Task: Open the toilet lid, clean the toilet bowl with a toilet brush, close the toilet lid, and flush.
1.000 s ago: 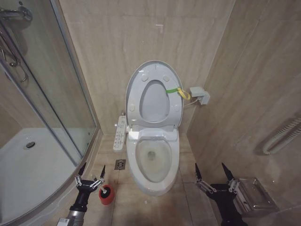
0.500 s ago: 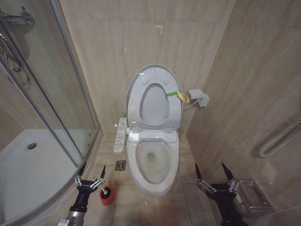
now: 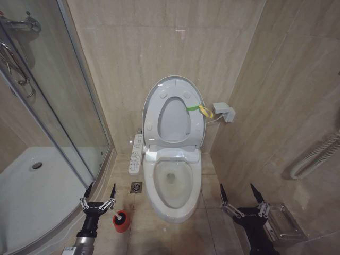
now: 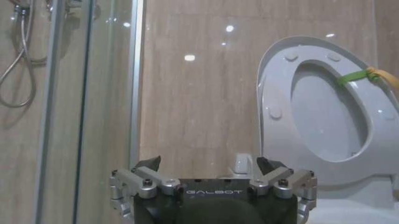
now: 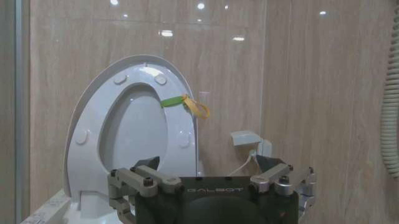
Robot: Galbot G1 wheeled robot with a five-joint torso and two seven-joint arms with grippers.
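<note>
Lid [image 3: 154,93] already up, leaning against the back wall with the seat [image 3: 174,121] raised flat against it; green-yellow tag [image 3: 200,109] looped on the seat's right side. Bowl [image 3: 173,183] exposed, standing on the floor [image 3: 175,236] against the back wall, control panel [image 3: 136,153] along its left flank.

Brush [image 3: 117,213] on the floor left of the bowl's front, near the curved shower tray edge [image 3: 58,234]: standing in the small red holder [image 3: 121,222], thin white handle leaning up and left, bristle head not visible inside the holder.

Left gripper [image 3: 97,197] hanging just above and left of the brush, fingers spread wide, nothing held; handle tip near the right fingertip, contact not confirmable. Right gripper [image 3: 240,196] low on the bowl's right side, beside a metal fixture [image 3: 281,220] on the side wall, also spread wide and empty. Same wide stance seen in both wrist views: left [image 4: 209,164], right [image 5: 212,163].

Handling estimate for the brush: light, handle stiff but very thin and smooth plastic, likely to slip or pivot between the pads. Best hold probably mid to upper handle, pinched square across the stick, clear of the holder rim. Holder small and light, so likely to tip or come along if the pull goes sideways; straight lift along the handle axis safer.

Lid for the later closing step: broad, smooth, rigid, hinged at the base; push at the top rim, controlled descent, otherwise liable to slam.
</note>
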